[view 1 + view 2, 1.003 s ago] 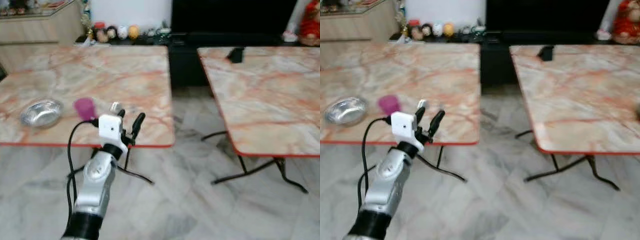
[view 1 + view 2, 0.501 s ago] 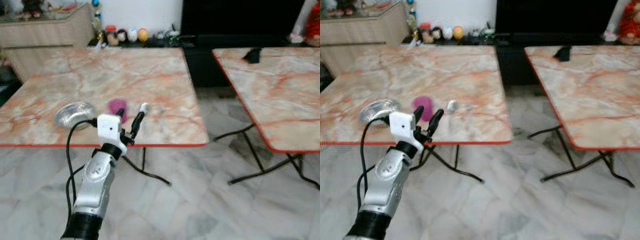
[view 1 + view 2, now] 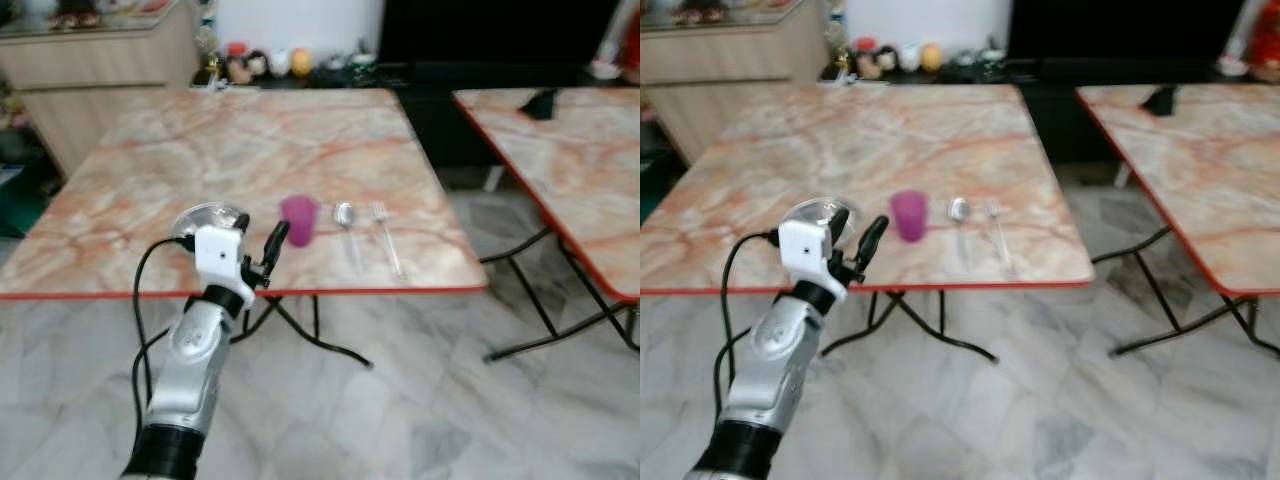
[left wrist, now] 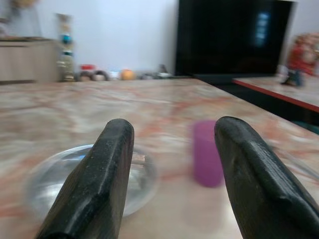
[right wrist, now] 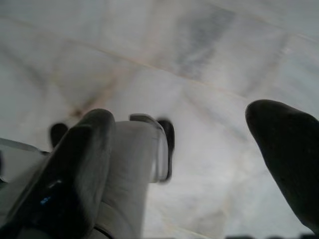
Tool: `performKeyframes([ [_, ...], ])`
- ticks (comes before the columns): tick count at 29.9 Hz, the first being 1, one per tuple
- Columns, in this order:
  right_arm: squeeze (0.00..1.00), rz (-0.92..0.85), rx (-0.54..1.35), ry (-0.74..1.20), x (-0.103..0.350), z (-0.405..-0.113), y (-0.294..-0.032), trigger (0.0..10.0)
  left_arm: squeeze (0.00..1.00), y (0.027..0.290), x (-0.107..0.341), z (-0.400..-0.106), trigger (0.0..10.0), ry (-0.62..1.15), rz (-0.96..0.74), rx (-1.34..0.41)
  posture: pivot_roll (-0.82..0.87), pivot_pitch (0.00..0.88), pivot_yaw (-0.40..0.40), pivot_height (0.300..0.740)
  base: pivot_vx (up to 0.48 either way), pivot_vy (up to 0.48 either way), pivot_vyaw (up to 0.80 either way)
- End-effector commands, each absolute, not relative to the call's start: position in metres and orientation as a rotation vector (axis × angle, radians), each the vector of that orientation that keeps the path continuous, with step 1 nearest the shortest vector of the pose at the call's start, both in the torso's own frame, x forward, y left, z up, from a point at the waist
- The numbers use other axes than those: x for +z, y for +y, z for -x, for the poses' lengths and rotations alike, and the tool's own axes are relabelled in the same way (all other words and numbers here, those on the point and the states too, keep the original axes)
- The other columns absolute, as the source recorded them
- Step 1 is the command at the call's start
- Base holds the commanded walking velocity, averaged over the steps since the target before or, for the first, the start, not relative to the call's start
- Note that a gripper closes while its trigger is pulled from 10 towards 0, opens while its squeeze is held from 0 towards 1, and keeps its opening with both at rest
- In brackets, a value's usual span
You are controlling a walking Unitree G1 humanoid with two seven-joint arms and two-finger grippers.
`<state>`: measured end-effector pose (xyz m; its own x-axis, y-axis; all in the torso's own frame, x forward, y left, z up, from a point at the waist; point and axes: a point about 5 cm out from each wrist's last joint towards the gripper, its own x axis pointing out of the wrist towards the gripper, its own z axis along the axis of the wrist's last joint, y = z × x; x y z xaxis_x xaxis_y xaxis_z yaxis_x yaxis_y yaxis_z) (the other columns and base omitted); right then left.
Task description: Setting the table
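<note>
The marble worktop (image 3: 250,150) had swung nearer and more central in the head views than a second before, the camera having turned, leaving the steel bowl (image 3: 205,217), purple cup (image 3: 298,219), spoon (image 3: 345,215) and fork (image 3: 384,228) within likely reach of the open, empty left hand (image 3: 257,240), the right hand (image 5: 189,164) hanging open over the floor
</note>
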<state>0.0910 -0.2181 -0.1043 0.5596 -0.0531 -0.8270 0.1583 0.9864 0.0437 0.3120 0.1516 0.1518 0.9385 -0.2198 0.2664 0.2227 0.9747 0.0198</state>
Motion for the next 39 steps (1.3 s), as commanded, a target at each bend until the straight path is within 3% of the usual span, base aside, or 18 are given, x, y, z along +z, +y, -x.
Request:
performKeyframes([
  [1,0.0,-0.103,-0.127,0.985,-0.105,-0.086,-0.223,10.0,0.0,0.14,0.158,-0.314,10.0,-0.295,0.036,-0.252,0.06,0.0,-0.024,0.74,0.0,0.401,0.0],
  [16,0.0,-0.104,-0.116,0.985,-0.104,-0.087,-0.223,10.0,0.0,0.143,0.158,-0.315,10.0,-0.289,0.03,-0.245,0.07,0.0,-0.027,0.74,0.0,0.377,0.0],
  [32,0.0,-0.108,-0.115,0.984,-0.105,-0.087,-0.222,10.0,0.0,0.137,0.153,-0.313,10.0,-0.273,0.027,-0.267,0.07,0.0,-0.025,0.74,0.0,0.0,0.0],
  [39,0.0,-0.106,-0.118,0.981,-0.104,-0.087,-0.223,10.0,0.0,0.159,0.135,-0.31,10.0,-0.217,0.026,-0.191,0.07,0.0,-0.03,0.74,0.0,0.0,0.0],
])
